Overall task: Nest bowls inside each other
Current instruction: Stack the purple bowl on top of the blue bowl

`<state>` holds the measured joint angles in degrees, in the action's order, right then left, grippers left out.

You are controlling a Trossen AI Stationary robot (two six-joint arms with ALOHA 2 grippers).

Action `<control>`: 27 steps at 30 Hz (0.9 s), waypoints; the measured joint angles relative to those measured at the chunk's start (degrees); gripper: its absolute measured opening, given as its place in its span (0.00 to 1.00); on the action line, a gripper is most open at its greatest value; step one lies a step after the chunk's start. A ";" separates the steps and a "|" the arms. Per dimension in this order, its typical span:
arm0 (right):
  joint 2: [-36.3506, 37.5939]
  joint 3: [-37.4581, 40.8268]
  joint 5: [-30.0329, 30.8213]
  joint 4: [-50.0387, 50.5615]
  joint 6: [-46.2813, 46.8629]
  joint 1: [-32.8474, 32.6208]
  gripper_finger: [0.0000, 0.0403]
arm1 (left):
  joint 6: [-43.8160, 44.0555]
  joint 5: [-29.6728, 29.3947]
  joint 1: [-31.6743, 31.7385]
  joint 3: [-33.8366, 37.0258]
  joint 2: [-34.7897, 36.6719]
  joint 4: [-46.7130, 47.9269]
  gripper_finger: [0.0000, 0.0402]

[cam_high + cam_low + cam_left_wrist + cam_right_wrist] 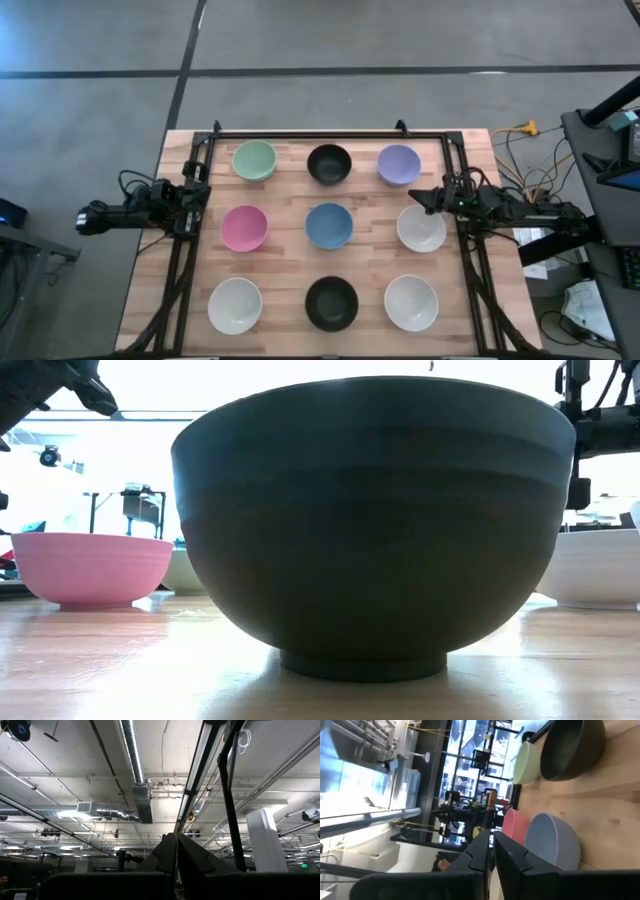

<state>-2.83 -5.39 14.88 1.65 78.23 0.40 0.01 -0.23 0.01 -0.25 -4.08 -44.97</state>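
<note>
While all nine bowls sit apart in a three-by-three grid on the table (455,300) — blue bowl (329,225) at the centre — we see nothing nested. The left gripper (197,193) at the left edge and the right gripper (422,200) at the right edge are both pinched closed, empty. We judge smooth rims may slip from a shallow pinch.

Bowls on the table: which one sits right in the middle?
The blue bowl. It is the only blue one, ringed by the other eight.
</note>
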 joint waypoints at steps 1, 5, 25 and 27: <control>0.00 0.00 0.02 -0.08 -0.16 0.00 0.06 | 0.00 0.00 0.00 0.01 0.00 0.00 0.00; 0.15 0.00 0.15 -0.73 0.35 0.00 0.06 | 0.00 0.00 0.00 0.00 0.00 0.00 0.00; -0.76 0.07 -8.13 -1.40 -6.17 -0.17 0.06 | 0.00 0.00 0.00 0.02 -0.02 -0.02 0.00; -1.24 0.09 -3.60 -7.12 -0.33 -0.11 0.06 | -0.01 0.00 0.00 0.02 -0.02 0.00 0.00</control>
<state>-4.07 -5.30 11.28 -5.47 77.90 0.30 0.00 -0.23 0.01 -0.23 -4.10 -44.97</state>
